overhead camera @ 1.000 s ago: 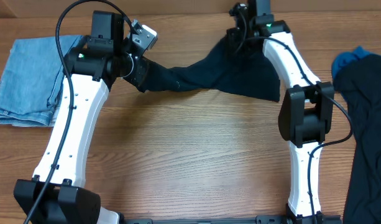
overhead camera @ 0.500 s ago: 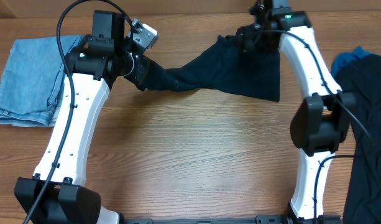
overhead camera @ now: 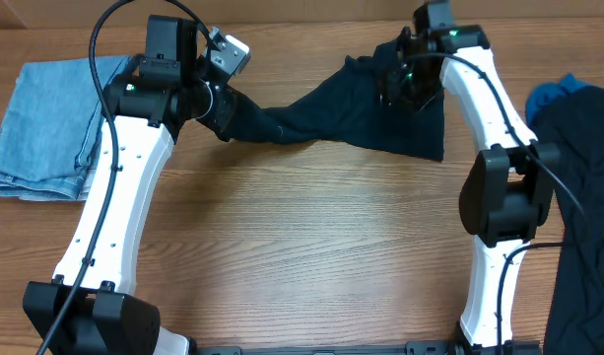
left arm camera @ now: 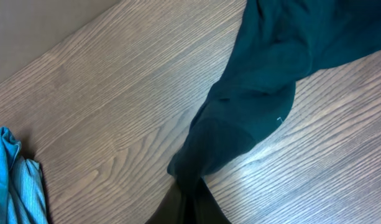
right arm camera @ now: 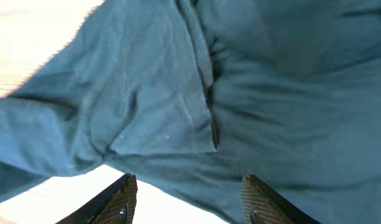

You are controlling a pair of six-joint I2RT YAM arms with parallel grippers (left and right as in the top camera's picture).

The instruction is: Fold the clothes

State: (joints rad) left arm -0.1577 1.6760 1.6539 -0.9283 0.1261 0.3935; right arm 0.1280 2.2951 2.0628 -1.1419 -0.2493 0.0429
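Note:
A dark navy garment [overhead camera: 351, 118] lies stretched across the back of the wooden table, one end pulled into a narrow tail toward the left. My left gripper [overhead camera: 223, 126] is shut on that tail; in the left wrist view the cloth [left arm camera: 252, 93] bunches into the closed jaws of the left gripper [left arm camera: 190, 202]. My right gripper [overhead camera: 400, 84] hovers over the garment's back right part. Its jaws stand open in the right wrist view, with the cloth [right arm camera: 240, 93] spread just beyond the right gripper [right arm camera: 189, 183] and nothing pinched between the mesh pads [right arm camera: 125, 199].
Folded light blue jeans [overhead camera: 45, 128] lie at the far left, also seen at the edge of the left wrist view as the jeans [left arm camera: 13, 180]. A heap of dark clothes [overhead camera: 587, 197] with a blue piece [overhead camera: 553, 94] fills the right edge.
My right gripper has let go of the garment's back corner, opened, and shifted right and toward me. The cloth there has dropped onto the table. The left arm has stayed still.

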